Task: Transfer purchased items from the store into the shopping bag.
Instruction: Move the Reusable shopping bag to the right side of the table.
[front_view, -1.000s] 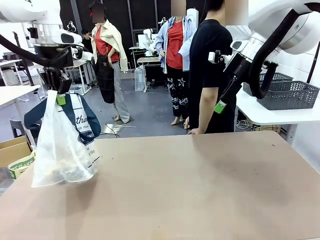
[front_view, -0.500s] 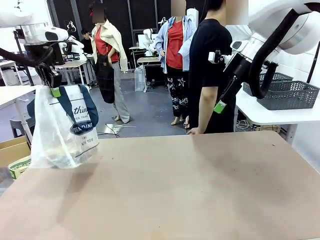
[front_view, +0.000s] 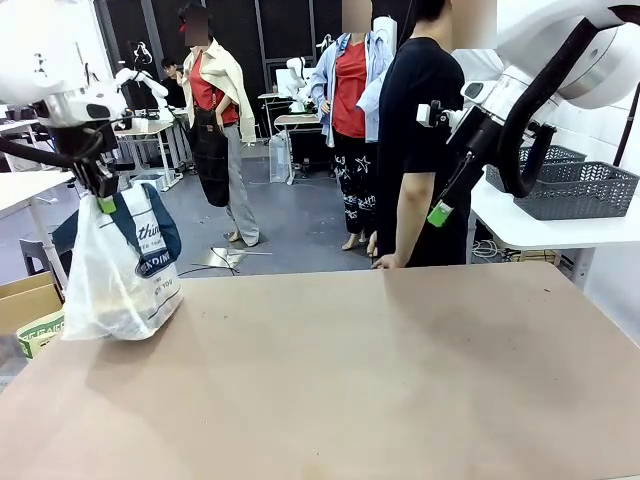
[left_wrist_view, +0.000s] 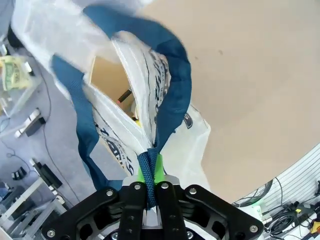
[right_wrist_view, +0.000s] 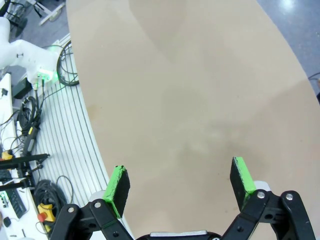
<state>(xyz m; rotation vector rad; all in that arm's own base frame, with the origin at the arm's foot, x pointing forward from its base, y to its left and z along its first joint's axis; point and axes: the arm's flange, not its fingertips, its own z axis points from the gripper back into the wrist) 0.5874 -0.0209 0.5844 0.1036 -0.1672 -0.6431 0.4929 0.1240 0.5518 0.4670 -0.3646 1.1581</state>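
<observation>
At the left edge of the front view, the left tool (front_view: 106, 203) is clamped on the navy strap handle (left_wrist_view: 170, 107) of the shopping bag (front_view: 118, 270), and the bag hangs from it over the left rim of the tabletop (front_view: 350, 380). In the left wrist view the strap runs up between the green pads (left_wrist_view: 158, 167), pinched tight, while the second strap (left_wrist_view: 80, 125) hangs loose beside it and the mouth of the bag sags partly shut. Some purchased items (left_wrist_view: 125, 97) show as small dark and yellowish pieces inside, too small to name.

The risk, as I judge it, lies in that one-strap hold: the load hangs lopsided, so a swing or a quick stop could tip the bag and spill goods out of the slack side, or let the thin webbing slide through the pads. The bag's bottom sits at the tabletop's very edge, so setting it down here could let it topple off toward the floor.

The right tool (right_wrist_view: 181, 182) hangs high at the upper right of the front view with its jaws spread wide and empty, well apart from the bag and too far to steady it. A person (front_view: 425, 140) stands at the far side.
</observation>
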